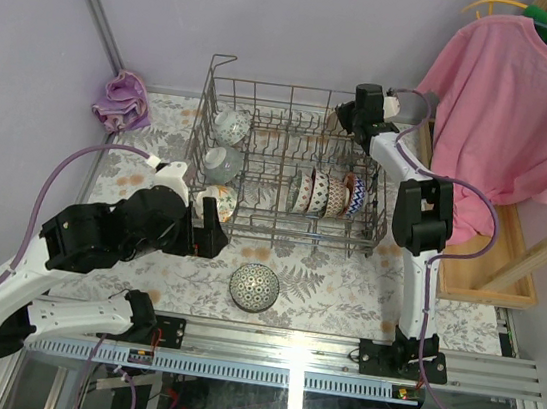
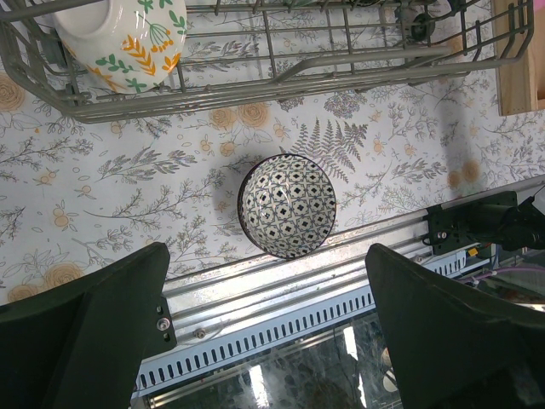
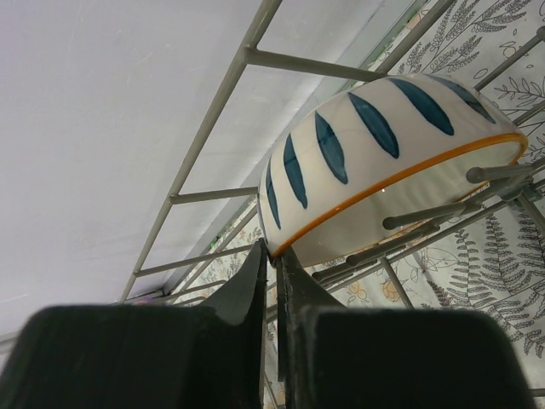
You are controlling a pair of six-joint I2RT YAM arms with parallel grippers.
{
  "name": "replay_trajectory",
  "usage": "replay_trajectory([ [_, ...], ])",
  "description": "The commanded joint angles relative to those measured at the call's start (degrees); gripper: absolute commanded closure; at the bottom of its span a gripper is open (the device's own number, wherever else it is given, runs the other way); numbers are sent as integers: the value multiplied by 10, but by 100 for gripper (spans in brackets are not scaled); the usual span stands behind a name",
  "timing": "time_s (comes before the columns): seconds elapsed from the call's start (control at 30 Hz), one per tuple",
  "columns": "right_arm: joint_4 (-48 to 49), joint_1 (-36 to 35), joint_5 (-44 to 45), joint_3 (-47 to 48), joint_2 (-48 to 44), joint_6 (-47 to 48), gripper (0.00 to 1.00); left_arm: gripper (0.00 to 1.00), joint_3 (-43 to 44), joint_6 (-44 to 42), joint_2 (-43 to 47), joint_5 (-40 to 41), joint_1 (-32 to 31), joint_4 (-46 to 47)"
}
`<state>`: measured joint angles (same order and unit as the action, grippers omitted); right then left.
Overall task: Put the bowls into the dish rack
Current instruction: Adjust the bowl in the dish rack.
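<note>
The grey wire dish rack (image 1: 251,224) stands at mid-table. Three bowls line its left side, one of them floral (image 1: 219,200) (image 2: 128,38), and a row of patterned bowls (image 1: 325,193) stands on edge at its right. At the rack's back right, my right gripper (image 1: 350,119) (image 3: 274,251) is shut on the orange rim of a white bowl with blue leaf marks (image 3: 383,162), which leans on the tines. A dark geometric bowl (image 1: 254,288) (image 2: 287,206) sits upright on the table in front of the rack. My left gripper (image 1: 204,231) (image 2: 266,251) hangs wide open above it, holding nothing.
A purple cloth (image 1: 121,102) lies at the back left corner. A pink shirt (image 1: 509,104) hangs at the right over a wooden tray (image 1: 471,276). A metal rail (image 1: 286,342) (image 2: 281,298) runs along the near table edge, close to the dark bowl.
</note>
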<state>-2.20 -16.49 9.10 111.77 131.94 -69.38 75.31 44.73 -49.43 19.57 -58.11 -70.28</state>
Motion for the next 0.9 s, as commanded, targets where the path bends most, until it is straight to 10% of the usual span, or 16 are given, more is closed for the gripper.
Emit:
replay_trajectory([
  [0.0,22,20,51,-5,-45,19,100,0,4,4,3,17,-2,19],
  [0.17,43,20,47,-19,-54,22,98,0,3,5,2,18,-2,19],
  [0.27,34,22,34,-5,-49,28,77,0,4,5,-2,16,-2,20],
  [0.87,48,24,-18,-96,-207,109,32,0,1,-25,-51,-60,-2,45],
])
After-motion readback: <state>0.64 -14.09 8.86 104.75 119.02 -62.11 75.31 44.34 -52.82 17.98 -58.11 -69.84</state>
